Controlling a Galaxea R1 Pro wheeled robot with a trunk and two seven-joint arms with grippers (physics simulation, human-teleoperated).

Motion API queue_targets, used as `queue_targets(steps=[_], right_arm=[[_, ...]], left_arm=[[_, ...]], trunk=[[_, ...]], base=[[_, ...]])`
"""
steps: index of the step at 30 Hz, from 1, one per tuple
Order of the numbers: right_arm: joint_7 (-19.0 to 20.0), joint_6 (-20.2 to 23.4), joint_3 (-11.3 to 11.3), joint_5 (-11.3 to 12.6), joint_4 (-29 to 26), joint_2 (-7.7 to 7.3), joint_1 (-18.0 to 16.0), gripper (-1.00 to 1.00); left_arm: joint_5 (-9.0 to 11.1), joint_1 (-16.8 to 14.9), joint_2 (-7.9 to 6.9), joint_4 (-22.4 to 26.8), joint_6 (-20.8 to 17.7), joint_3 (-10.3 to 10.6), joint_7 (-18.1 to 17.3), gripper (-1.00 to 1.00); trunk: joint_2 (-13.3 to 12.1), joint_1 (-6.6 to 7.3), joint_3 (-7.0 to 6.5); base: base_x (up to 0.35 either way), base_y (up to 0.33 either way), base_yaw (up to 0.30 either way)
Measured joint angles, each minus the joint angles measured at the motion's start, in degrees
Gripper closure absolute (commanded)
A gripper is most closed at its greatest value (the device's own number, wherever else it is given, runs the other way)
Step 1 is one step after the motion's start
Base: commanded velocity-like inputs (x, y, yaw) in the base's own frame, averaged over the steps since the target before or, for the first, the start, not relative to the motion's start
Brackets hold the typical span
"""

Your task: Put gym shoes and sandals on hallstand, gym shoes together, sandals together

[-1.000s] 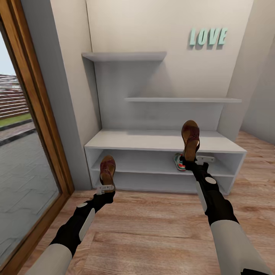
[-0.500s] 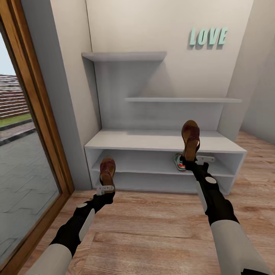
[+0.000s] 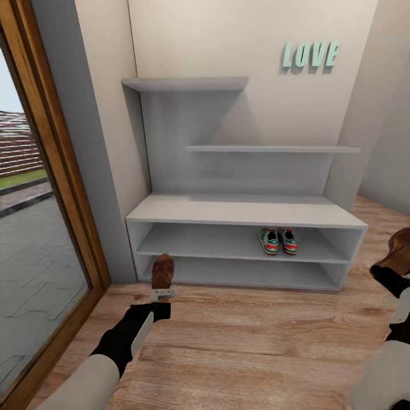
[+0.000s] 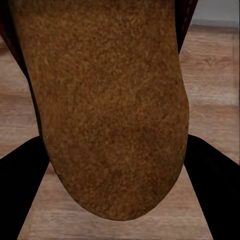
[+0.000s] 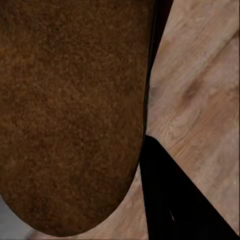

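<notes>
The floor (image 3: 245, 341) runs as open wood planking between both arms and the front edge of the rack (image 3: 245, 212). The rack stands against the wall ahead of both grippers; its bench top is bare. On its upper shelf, ahead and right of the left gripper (image 3: 163, 294), the two gym shoes (image 3: 278, 240) sit side by side, touching or nearly so, heels outward. The left gripper is pinched on one sandal (image 3: 162, 271), held upright just short of the rack's lower left front edge, above the floor. The right gripper (image 3: 386, 273) is at the frame's right edge, well clear of the rack's right end, pinching the second sandal (image 3: 400, 250) over bare planks. Both wrist views show a tan sole (image 4: 110, 105) close up between dark fingers (image 4: 22, 190).
</notes>
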State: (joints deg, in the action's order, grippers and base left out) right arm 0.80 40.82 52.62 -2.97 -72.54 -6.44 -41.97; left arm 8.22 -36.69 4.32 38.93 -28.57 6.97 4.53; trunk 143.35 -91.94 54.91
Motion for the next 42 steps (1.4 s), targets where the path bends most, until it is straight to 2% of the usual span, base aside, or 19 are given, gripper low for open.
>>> queue_targets(steps=[1, 2, 3, 5, 8, 9, 10, 12, 13, 15, 17, 18, 20, 21, 23, 27, 36, 42], right_arm=[[0.0, 0.6, 1.2, 0.3, 0.0, -2.04, 0.0, 1.0], [0.0, 0.8, 1.8, 0.6, 0.0, -3.15, 0.0, 1.0], [0.0, 1.2, 3.1, 0.6, 0.0, -5.54, 0.0, 1.0], [0.0, 1.4, 4.5, 0.4, 0.0, -7.92, 0.1, 1.0], [0.0, 1.5, 7.7, 0.1, 0.0, -12.17, 0.1, 1.0], [0.0, 1.5, 8.2, 0.4, 0.0, -12.92, 0.1, 1.0], [0.0, 1.6, 9.2, 0.0, 0.0, -14.19, 0.1, 1.0], [0.0, 1.6, 10.7, -0.9, 0.0, -16.9, 0.1, 1.0], [0.0, 1.6, 10.9, -0.9, 0.0, -17.55, 0.1, 1.0], [-0.1, 1.6, 11.8, -2.7, 0.2, -19.81, 0.1, 1.0], [0.0, 1.6, 12.5, -5.4, 0.4, -21.45, 0.1, 1.0], [0.0, 1.6, 12.8, -8.2, 0.4, -22.1, 0.1, 1.0], [0.0, 1.6, 12.9, -10.5, 0.5, -22.27, 0.1, 1.0], [0.0, 1.6, 13.0, -12.7, 0.5, -22.33, 0.1, 1.0], [0.0, 1.6, 13.0, -13.4, 0.5, -22.36, 0.1, 1.0], [0.0, 1.6, 13.0, -14.0, 0.5, -22.38, 0.1, 1.0], [0.0, 1.6, 13.0, -14.1, 0.5, -22.35, 0.1, 1.0], [0.0, 1.6, 13.0, -14.1, 0.5, -22.35, 0.1, 1.0]], left_arm=[[0.0, 0.0, 0.03, -0.8, 0.0, 0.7, 0.0, 1.0], [-0.1, 0.0, 0.05, -1.4, 0.0, 1.1, 0.0, 1.0], [0.0, 0.0, 0.12, -2.9, 0.0, 1.8, -0.2, 1.0], [-0.1, -0.1, 0.14, -3.8, 0.0, 2.2, -0.9, 1.0], [0.1, -1.1, 0.08, -4.6, -0.2, 2.6, -4.2, 1.0], [-0.1, -1.6, 0.07, -4.7, -0.5, 2.6, -4.9, 1.0], [-0.1, -2.7, 0.07, -4.8, -1.7, 2.6, -6.1, 1.0], [-0.1, -5.3, 0.11, -5.0, -7.5, 2.7, -7.5, 1.0], [-0.2, -5.9, 0.12, -5.0, -9.3, 2.7, -7.7, 1.0], [-0.3, -8.1, 0.12, -4.7, -14.6, 2.7, -8.2, 1.0], [-0.4, -9.9, 0.11, -4.6, -17.0, 2.7, -8.4, 1.0], [-0.3, -10.7, 0.11, -4.5, -18.0, 3.2, -8.5, 1.0], [-0.2, -11.0, 0.17, -4.5, -18.4, 4.6, -8.5, 1.0], [0.0, -11.2, 0.18, -4.5, -18.7, 6.5, -8.6, 1.0], [-0.3, -11.2, 0.12, -4.5, -18.8, 7.7, -8.5, 1.0], [-0.3, -11.3, 0.04, -4.5, -18.8, 8.4, -8.5, 1.0], [-0.3, -11.3, 0.05, -4.3, -18.8, 8.5, -8.6, 1.0], [-0.3, -11.3, 0.02, -1.3, -18.2, 8.5, -8.6, 1.0]], trunk=[[0.0, 0.0, 0.0], [0.0, 0.0, 0.0], [0.0, -0.01, 0.01], [0.0, 0.0, 0.0], [0.0, 0.0, -0.01], [0.0, 0.0, 0.0], [0.0, 0.01, -0.01], [0.0, 0.01, -0.01], [0.0, 0.0, -0.01], [0.0, 0.01, -0.01], [0.0, 0.0, -0.01], [0.0, 0.0, -0.01], [0.0, 0.0, 0.0], [0.0, 0.0, 0.0], [0.0, -0.06, 0.44], [0.1, -0.16, 1.42], [0.2, -0.39, 4.19], [0.3, -0.55, 6.08]], base=[[0.0, 0.0, 0.0], [0.0, 0.0, 0.0], [0.0, 0.0, 0.0], [0.0, 0.0, 0.0], [0.0, 0.0, 0.0], [0.0, 0.0, 0.0], [0.0, 0.0, 0.0], [0.0, 0.0, 0.0], [0.0, 0.0, 0.0], [0.0, 0.0, 0.0], [0.0, 0.0, 0.0], [0.0, 0.0, 0.0], [0.0, 0.0, 0.0], [0.0, 0.0, 0.0], [0.0, 0.0, 0.0], [0.0, 0.0, 0.0], [0.0, 0.0, 0.0], [0.0, 0.0, 0.0]])
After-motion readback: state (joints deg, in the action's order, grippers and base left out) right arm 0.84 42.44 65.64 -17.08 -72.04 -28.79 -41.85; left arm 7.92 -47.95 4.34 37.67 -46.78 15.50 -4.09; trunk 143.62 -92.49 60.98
